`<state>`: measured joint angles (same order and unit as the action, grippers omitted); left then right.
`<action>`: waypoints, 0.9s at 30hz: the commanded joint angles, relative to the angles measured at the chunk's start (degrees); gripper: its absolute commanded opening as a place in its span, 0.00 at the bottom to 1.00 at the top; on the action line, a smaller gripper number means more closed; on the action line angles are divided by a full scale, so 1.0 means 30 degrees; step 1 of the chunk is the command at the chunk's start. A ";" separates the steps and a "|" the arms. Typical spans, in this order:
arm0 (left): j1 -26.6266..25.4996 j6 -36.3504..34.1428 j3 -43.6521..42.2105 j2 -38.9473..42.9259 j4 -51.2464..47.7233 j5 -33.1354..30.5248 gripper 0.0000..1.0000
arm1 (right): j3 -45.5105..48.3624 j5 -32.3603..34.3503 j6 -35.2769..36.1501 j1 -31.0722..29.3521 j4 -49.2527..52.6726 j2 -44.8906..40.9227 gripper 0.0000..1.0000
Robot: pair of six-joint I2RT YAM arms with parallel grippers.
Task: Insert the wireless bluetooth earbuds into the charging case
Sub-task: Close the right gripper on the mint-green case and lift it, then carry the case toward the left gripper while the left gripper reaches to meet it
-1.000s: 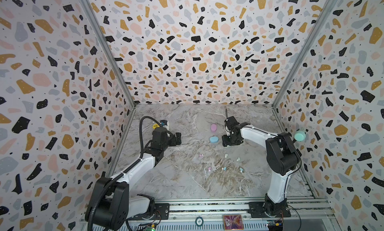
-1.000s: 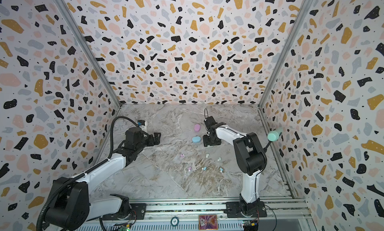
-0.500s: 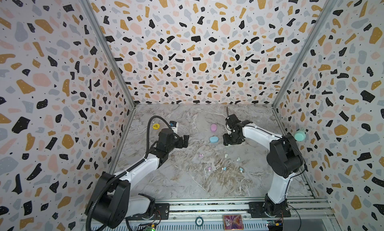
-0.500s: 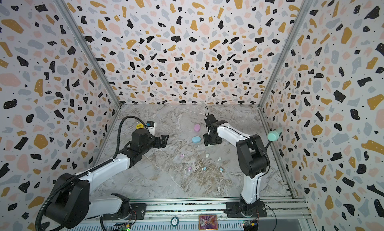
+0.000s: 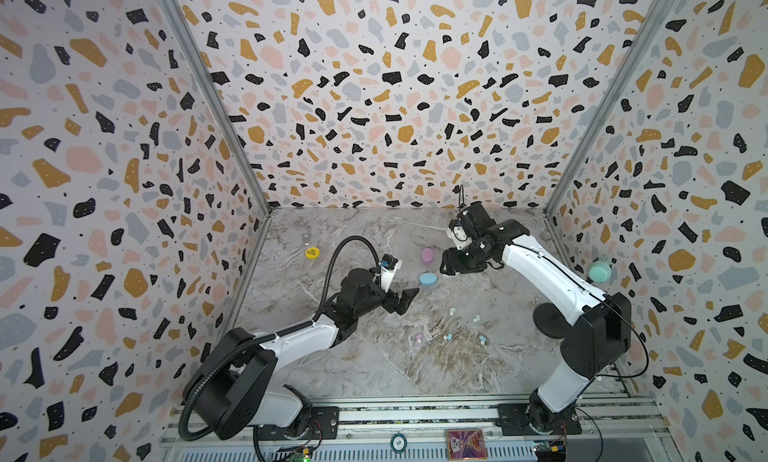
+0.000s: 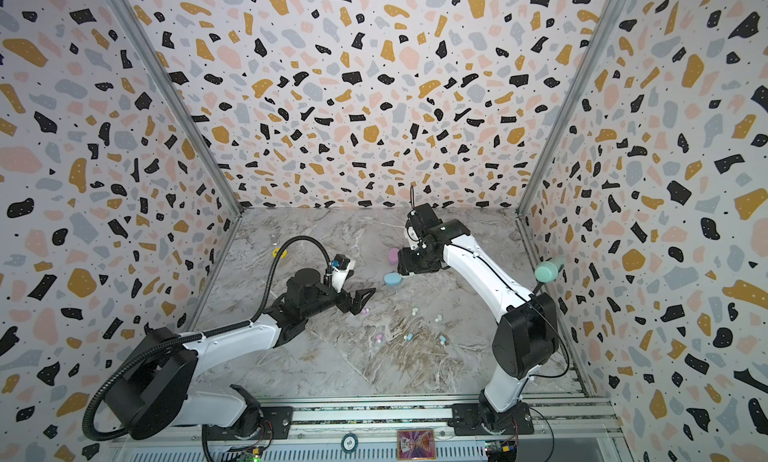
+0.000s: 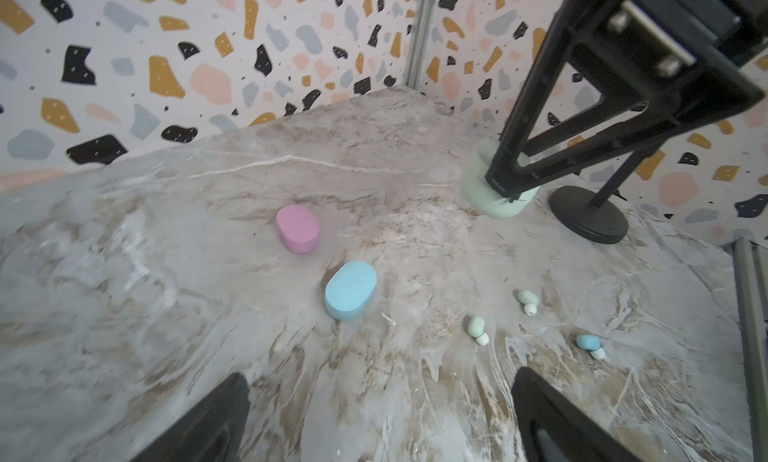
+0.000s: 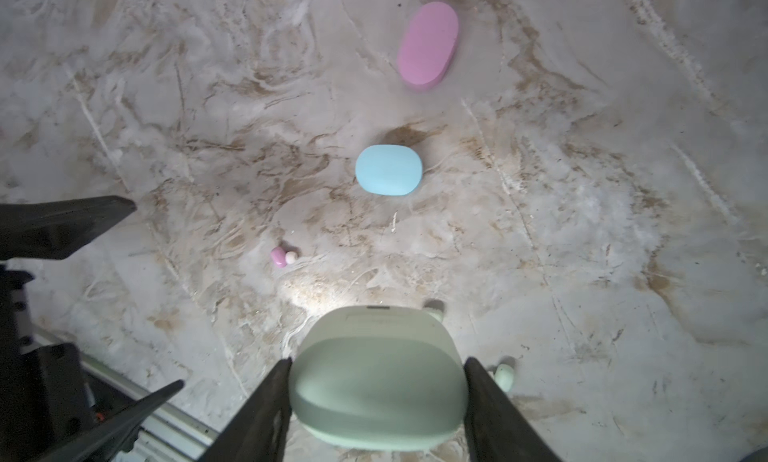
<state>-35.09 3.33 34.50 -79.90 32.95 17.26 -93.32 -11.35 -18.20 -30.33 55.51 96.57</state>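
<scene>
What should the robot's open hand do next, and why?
Probably ease the open left hand toward the mint-green oval charging case to lift its lid. The right hand grips that case, which looks shut, and the tiny mint-green earbuds with white tips lie loose on the grey marble tabletop, so none can go in yet.

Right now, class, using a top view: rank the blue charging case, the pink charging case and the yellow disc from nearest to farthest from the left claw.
1. Blue charging case: just beyond the open left claw, toward the table's middle.
2. Pink charging case: behind the blue one, nearer the back wall.
3. Yellow disc: well off to the side, by the left wall.
</scene>
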 commanded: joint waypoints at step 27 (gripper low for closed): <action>-0.0930 -0.2354 0.1873 -0.1287 0.4982 0.3754 0.84 | -0.4901 -0.2198 -0.1086 -0.2399 0.3093 0.0934 0.53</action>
<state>-37.60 -2.81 38.30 -83.40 44.18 27.05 -105.65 -17.39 -20.99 -37.15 63.07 99.88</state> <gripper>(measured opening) 0.852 0.615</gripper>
